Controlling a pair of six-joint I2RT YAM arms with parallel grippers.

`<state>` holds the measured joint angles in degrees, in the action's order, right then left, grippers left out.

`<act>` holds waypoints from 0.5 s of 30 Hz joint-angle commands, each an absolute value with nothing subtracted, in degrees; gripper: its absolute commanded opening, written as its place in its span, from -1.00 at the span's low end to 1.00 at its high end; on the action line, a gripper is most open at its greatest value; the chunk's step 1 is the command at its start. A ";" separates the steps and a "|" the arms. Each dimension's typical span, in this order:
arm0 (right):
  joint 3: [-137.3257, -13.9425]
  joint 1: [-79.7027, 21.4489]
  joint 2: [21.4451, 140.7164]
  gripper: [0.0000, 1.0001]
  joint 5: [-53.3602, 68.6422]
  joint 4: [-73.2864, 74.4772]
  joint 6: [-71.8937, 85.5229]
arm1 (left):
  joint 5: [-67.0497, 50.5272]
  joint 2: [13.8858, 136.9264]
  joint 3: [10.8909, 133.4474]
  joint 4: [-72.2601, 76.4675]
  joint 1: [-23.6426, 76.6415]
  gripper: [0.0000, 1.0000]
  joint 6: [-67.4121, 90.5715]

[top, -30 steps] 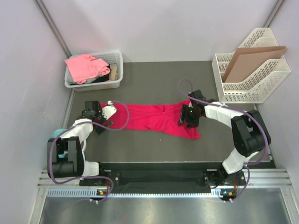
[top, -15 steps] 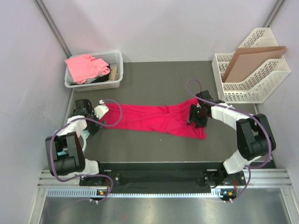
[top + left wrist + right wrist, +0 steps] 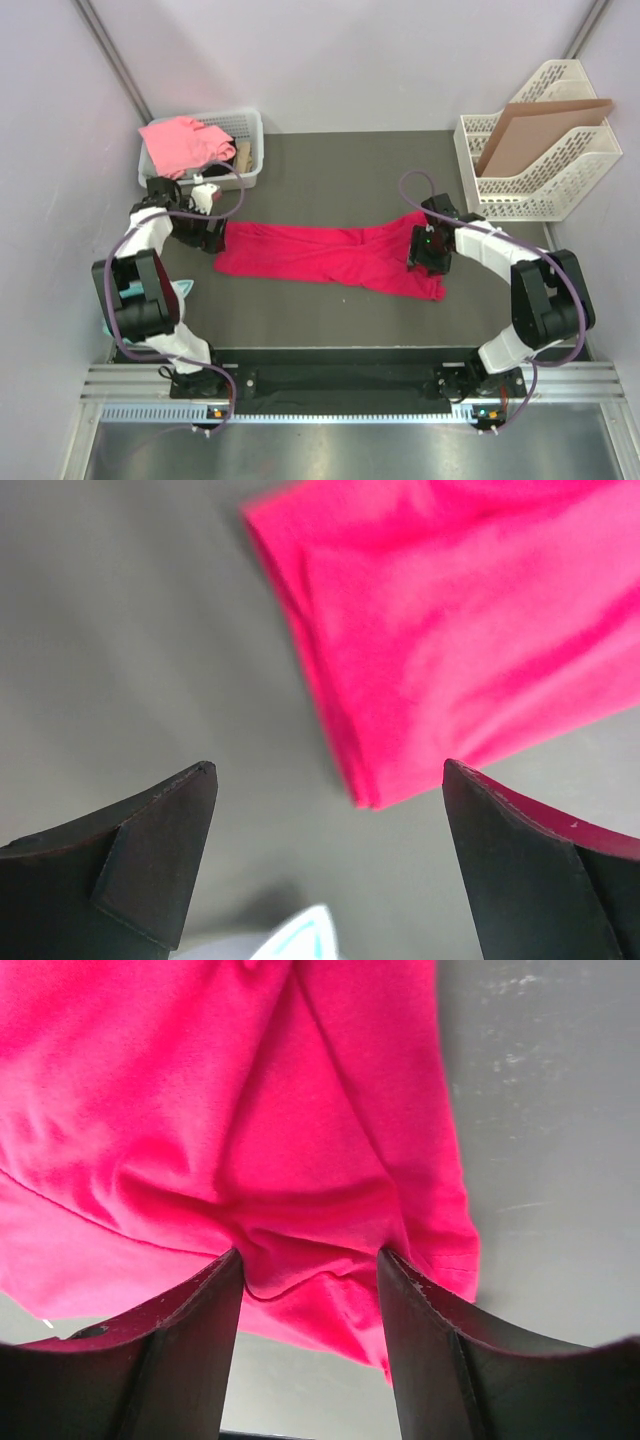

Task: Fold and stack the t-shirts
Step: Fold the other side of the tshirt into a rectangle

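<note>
The crimson t-shirt (image 3: 320, 255) lies stretched flat on the dark grey table (image 3: 340, 170), which pale walls (image 3: 350, 60) close in on three sides. Its long axis runs left to right across the table, the right end sagging a little toward the near edge.

The right gripper (image 3: 428, 252) sits on that right end. In its wrist view the half-closed jaws stand apart over a puckered fold of the shirt (image 3: 200, 1110).

The left gripper (image 3: 210, 238) stands at the left end with its jaws spread wide and nothing between them (image 3: 330, 770); the shirt's left edge (image 3: 450, 630) lies just beyond the fingertips.

The salmon-pink t-shirt (image 3: 180, 143) lies crumpled in a white basket (image 3: 200, 183) at the far left, well apart from the crimson one.
</note>
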<state>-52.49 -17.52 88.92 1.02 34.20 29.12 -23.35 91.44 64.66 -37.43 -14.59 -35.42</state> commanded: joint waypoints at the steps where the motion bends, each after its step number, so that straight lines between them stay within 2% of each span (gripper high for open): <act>1: -51.77 -17.67 86.40 0.12 -1.67 34.98 27.95 | -32.77 96.41 66.70 -44.73 -15.38 0.98 -31.11; 15: -51.59 -18.19 83.85 0.11 -0.97 35.07 28.04 | -32.26 101.69 66.27 -38.33 -15.29 0.98 -27.25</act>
